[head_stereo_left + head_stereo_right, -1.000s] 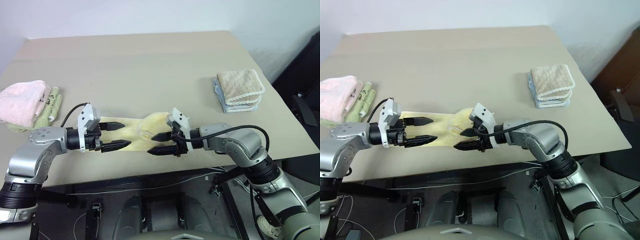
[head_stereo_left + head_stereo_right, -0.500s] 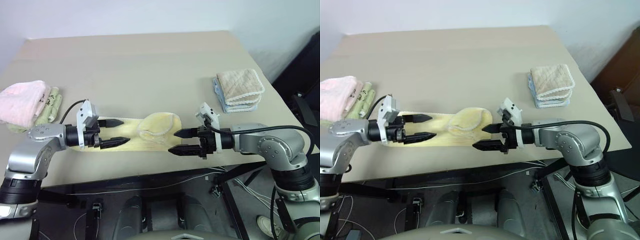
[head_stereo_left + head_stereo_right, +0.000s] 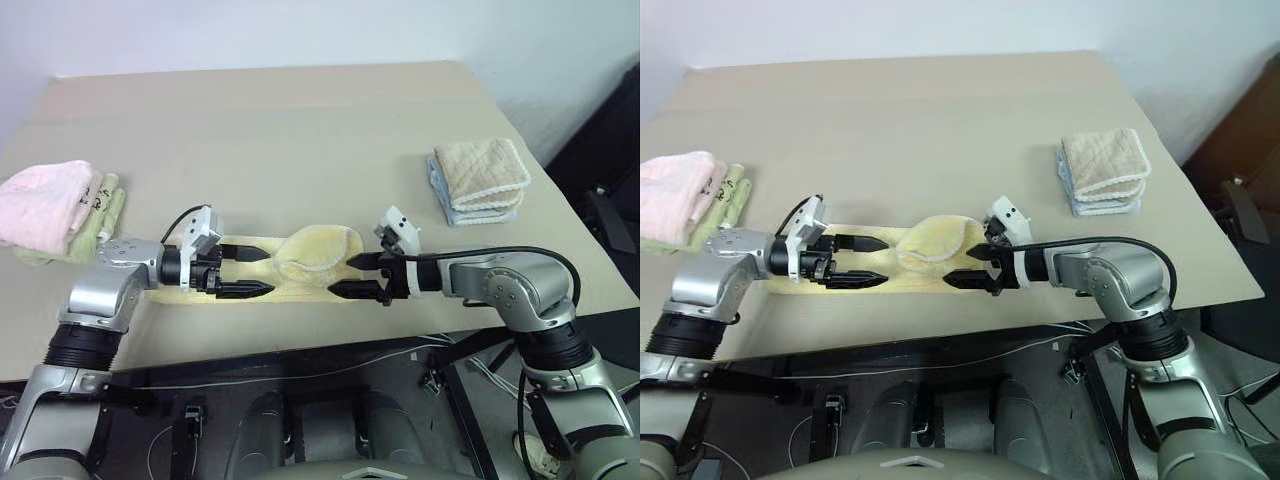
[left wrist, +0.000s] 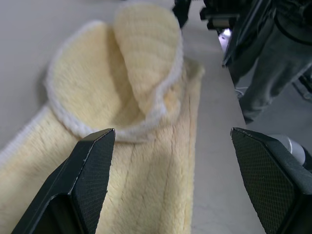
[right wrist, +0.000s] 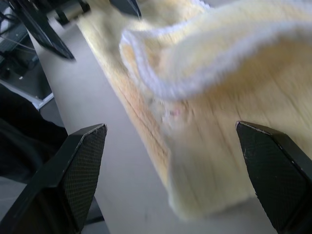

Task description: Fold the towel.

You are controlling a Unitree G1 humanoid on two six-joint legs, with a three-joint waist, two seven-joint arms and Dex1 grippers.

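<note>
Both arms reach inward, low over the pale yellow fluffy towel (image 3: 300, 262). The left gripper (image 3: 258, 272) and right gripper (image 3: 344, 275) gape wide, holding nothing. The left gripper hides part of the towel's end.

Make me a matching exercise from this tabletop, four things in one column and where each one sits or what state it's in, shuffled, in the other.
Things:
1. yellow towel
2. pink towel
3. beige towel
4. right gripper

Places or states:
A. folded, on top of a small stack on the robot's right
B. open, at the yellow towel's right end
C. folded, at the table's left edge
D. lying along the near edge with one end flopped over into a loop

Pairs: 1-D, 2-C, 3-A, 4-B
</note>
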